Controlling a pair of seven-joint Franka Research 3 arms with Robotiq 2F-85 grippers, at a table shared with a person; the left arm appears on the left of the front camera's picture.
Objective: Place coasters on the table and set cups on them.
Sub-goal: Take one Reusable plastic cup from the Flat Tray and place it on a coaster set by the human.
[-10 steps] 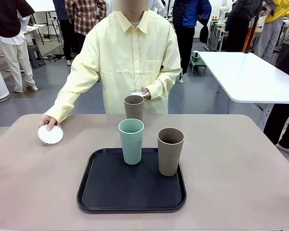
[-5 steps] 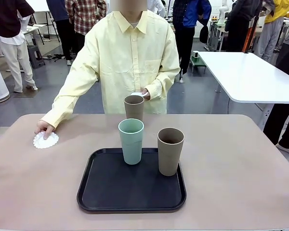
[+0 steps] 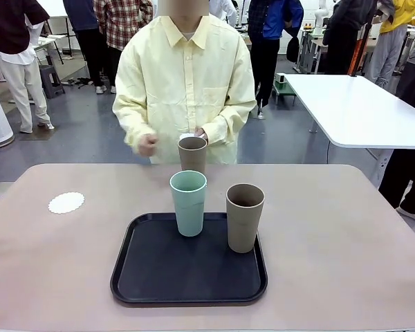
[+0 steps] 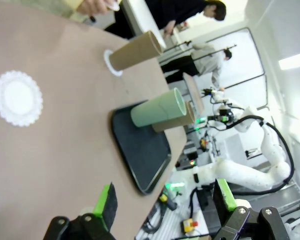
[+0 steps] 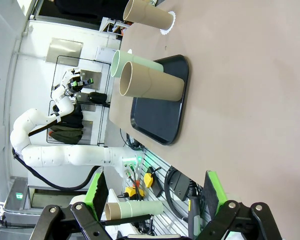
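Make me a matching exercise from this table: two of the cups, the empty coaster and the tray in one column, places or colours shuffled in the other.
1 mint green cup
2 far taupe-brown cup
3 bare coaster
4 tray

A on the table, robot's left side
B on another coaster, beyond the tray
C black, at the table's middle
D on the tray, by its far edge

Pairs: 1-D, 2-B, 3-A, 4-C
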